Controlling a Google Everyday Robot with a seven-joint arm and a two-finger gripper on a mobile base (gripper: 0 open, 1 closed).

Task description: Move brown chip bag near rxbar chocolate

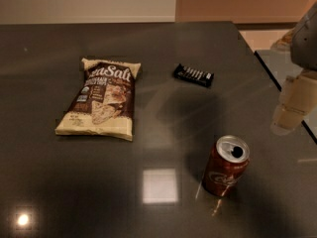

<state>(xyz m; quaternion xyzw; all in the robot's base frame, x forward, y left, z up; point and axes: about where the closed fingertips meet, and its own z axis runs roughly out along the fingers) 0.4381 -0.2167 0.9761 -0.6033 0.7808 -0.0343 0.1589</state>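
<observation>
Honestly, biggest risk: the gripper [289, 114] hangs by the right edge of the table [44, 202], well apart from the brown chip bag [99, 99] lying flat at left-centre, so a reach across could clip the upright soda can [225, 166] or shove the rxbar chocolate [193, 75], which lies roughly btwn. Bag's flat & crinkly, prob. slips in a pinch. Gripper's spread, not closed.
</observation>
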